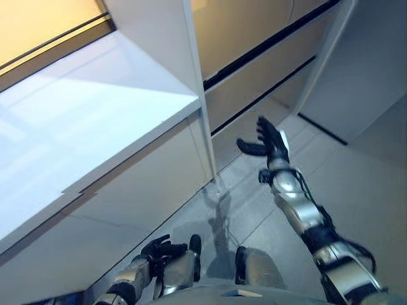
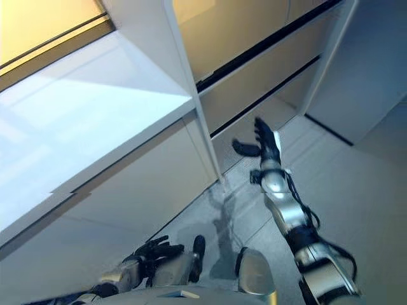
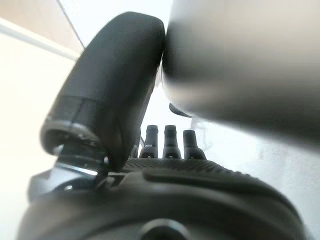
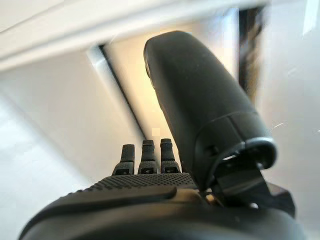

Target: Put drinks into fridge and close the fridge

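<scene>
No drink shows in any view, and both hands are empty. My right hand is raised and open, fingers straight and thumb spread, a short way right of the lower edge of a tall white door panel. It touches nothing. In the right wrist view its fingers point at the white panel and a beige front beyond. My left hand hangs low by my body with its fingers relaxed. The left wrist view shows the thumb upright and the fingers straight.
A broad white surface slopes across the left, with pale cabinet fronts below it. Beige drawer fronts with dark gaps stand behind the right hand. Another white panel stands at the far right. Grey tiled floor lies below.
</scene>
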{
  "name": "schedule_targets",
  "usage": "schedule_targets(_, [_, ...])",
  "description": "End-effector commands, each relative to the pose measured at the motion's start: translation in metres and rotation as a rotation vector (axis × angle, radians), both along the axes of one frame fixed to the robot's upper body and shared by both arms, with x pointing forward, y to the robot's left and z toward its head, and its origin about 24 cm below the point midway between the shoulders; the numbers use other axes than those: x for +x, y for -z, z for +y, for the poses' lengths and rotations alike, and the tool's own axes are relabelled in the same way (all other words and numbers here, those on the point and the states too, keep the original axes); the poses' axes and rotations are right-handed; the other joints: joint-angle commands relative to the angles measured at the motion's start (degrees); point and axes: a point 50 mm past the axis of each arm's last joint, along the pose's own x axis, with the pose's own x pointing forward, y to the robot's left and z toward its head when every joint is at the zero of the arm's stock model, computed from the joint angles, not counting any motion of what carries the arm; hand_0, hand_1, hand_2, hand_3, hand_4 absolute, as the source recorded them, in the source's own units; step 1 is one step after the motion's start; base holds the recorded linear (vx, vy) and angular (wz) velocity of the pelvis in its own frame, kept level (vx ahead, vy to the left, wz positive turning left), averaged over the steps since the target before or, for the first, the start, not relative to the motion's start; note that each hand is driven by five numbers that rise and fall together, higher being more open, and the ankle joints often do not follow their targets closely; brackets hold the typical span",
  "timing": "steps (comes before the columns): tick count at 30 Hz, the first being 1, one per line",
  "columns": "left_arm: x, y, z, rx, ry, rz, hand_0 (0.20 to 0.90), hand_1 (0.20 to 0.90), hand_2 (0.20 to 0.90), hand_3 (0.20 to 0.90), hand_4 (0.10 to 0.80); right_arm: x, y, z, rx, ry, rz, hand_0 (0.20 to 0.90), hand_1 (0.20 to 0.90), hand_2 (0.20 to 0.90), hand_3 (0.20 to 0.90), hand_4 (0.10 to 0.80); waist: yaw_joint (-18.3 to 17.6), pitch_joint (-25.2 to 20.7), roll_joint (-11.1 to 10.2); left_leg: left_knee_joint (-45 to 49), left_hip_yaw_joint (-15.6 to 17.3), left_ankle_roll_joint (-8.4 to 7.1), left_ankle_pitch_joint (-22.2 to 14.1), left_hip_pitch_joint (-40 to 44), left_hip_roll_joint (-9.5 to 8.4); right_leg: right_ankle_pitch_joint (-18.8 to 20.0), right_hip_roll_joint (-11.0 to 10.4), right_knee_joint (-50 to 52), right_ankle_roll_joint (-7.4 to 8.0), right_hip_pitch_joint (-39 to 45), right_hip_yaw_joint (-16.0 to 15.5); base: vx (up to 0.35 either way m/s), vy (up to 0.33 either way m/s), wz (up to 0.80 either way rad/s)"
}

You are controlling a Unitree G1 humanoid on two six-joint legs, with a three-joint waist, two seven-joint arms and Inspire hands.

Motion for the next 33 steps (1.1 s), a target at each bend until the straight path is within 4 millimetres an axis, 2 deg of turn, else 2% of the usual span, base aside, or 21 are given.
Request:
schedule_targets(1, [-0.007,-0.005,0.025,0.097,-0.041,-0.040,0.900,0.900,0.900,0.900,0.800,-0.013,0.001,0.006,0.056,-0.084,-0.043,0.900,0.900,0.900,0.900,0.800,-2.9,-4.3,-2.9,1.2,3.1,5.62,-6.9,3.9,-3.26,8.9,1.5,-15.4,1.17,7.3,1.7,-0.131,-0.058,-0.25])
schedule_targets(2, [-0.011,-0.004,0.029,0.101,-0.060,-0.036,0.900,0.900,0.900,0.900,0.800,-0.029,0.023,-0.003,0.032,-0.068,0.060,0.900,0.900,0.900,0.900,0.800,-3.3,-5.1,-3.2,-0.4,3.5,5.52,-6.4,4.7,-2.93,9.6,1.7,-16.9,1.50,8.1,1.7,-0.074,-0.028,-0.14])
schedule_targets(3, [-0.011,-0.004,0.029,0.101,-0.060,-0.036,0.900,0.900,0.900,0.900,0.800,-0.029,0.023,-0.003,0.032,-0.068,0.060,0.900,0.900,0.900,0.900,0.800,-3.3,-5.1,-3.2,-0.4,3.5,5.52,-6.4,4.7,-2.93,9.6,1.7,-16.9,1.50,8.1,1.7,-0.103,-0.044,-0.10])
schedule_targets(4, [-0.016,-0.003,0.035,0.103,-0.078,-0.027,0.900,0.900,0.900,0.900,0.800,-0.049,0.047,-0.014,0.009,-0.037,0.184,0.900,0.900,0.900,0.900,0.800,-3.6,-6.1,-3.6,-2.1,3.8,5.44,-6.0,5.7,-2.74,10.3,2.0,-18.5,2.00,8.8,1.9,-0.084,-0.038,-0.17])
schedule_targets(6, [-0.021,-0.002,0.041,0.108,-0.075,-0.012,0.900,0.900,0.900,0.900,0.800,-0.074,0.075,-0.027,0.023,0.010,0.343,0.900,0.900,0.900,0.900,0.800,-3.8,-7.2,-4.0,-4.0,4.2,5.29,-5.6,6.7,-2.50,11.3,2.3,-20.3,2.39,9.6,2.1,-0.113,-0.047,-0.17])
schedule_targets(7, [-0.024,-0.001,0.043,0.111,-0.065,-0.004,0.900,0.900,0.900,0.900,0.800,-0.087,0.088,-0.034,0.013,0.040,0.420,0.900,0.900,0.900,0.900,0.800,-3.7,-7.6,-4.1,-4.9,4.3,5.18,-5.4,7.1,-2.44,11.7,2.4,-21.2,2.61,9.9,2.1,-0.074,-0.034,-0.09])
schedule_targets(8, [-0.025,0.000,0.044,0.112,-0.063,-0.002,0.900,0.900,0.900,0.900,0.800,-0.092,0.092,-0.037,0.013,0.050,0.442,0.900,0.900,0.900,0.900,0.800,-3.7,-7.7,-4.1,-5.3,4.4,5.17,-5.2,7.3,-2.38,11.9,2.5,-21.6,2.69,10.1,2.1,-0.080,-0.038,-0.06])
schedule_targets(9, [-0.029,0.002,0.046,0.118,-0.047,0.010,0.900,0.900,0.900,0.900,0.800,-0.115,0.113,-0.043,0.011,0.066,0.591,0.900,0.900,0.900,0.900,0.800,-3.6,-8.4,-4.3,-6.9,4.5,5.10,-4.6,7.9,-2.29,12.6,2.8,-23.1,2.93,10.6,2.2,-0.082,-0.036,-0.04])
schedule_targets(10, [-0.032,0.003,0.047,0.118,-0.047,0.018,0.900,0.900,0.900,0.900,0.800,-0.131,0.125,-0.046,-0.006,0.068,0.674,0.900,0.900,0.900,0.900,0.800,-3.4,-8.7,-4.3,-8.0,4.6,5.04,-4.2,8.3,-2.16,12.9,3.1,-23.8,2.98,10.9,2.3,-0.102,-0.039,-0.08])
schedule_targets(13, [-0.039,0.008,0.047,0.101,-0.040,0.038,0.900,0.900,0.900,0.900,0.800,-0.176,0.149,-0.046,-0.008,0.036,0.913,0.900,0.900,0.900,0.900,0.800,-2.8,-9.2,-4.4,-10.4,4.4,4.81,-3.0,9.0,-1.84,13.3,3.6,-24.9,3.10,11.7,2.2,-0.052,-0.027,-0.05])
schedule_targets(16, [-0.042,0.010,0.043,0.100,0.002,0.048,0.900,0.900,0.900,0.900,0.800,-0.203,0.160,-0.039,0.041,0.011,1.050,0.900,0.900,0.900,0.900,0.800,-2.4,-9.5,-4.5,-11.3,3.7,4.62,-2.5,9.1,-1.75,13.3,3.7,-25.2,3.08,11.9,2.1,-0.032,-0.021,0.05])
schedule_targets(20, [-0.053,0.015,0.037,0.086,0.033,0.072,0.900,0.900,0.900,0.900,0.800,-0.226,0.166,-0.034,0.073,0.018,1.179,0.900,0.900,0.900,0.900,0.800,-2.4,-10.2,-4.5,-10.7,4.3,4.84,-3.1,9.1,-1.87,13.0,3.4,-25.0,3.21,11.9,2.1,0.000,0.000,0.00])
schedule_targets(24, [-0.056,0.016,0.035,0.062,0.027,0.076,0.900,0.900,0.900,0.900,0.800,-0.230,0.167,-0.032,0.077,0.012,1.197,0.900,0.900,0.900,0.900,0.800,-2.7,-10.4,-4.4,-10.9,4.4,5.03,-3.4,9.4,-1.89,12.8,3.4,-24.8,3.40,11.8,2.5,0.002,0.013,-0.03])
schedule_targets(33, [-0.047,0.015,0.029,0.012,0.026,0.049,0.900,0.900,0.900,0.900,0.800,-0.231,0.168,-0.028,0.070,-0.041,1.208,0.900,0.900,0.900,0.900,0.800,-2.9,-10.6,-4.4,-11.4,4.1,5.57,-3.9,9.8,-2.28,12.8,3.5,-25.0,3.82,11.7,3.4,0.000,0.009,-0.04])
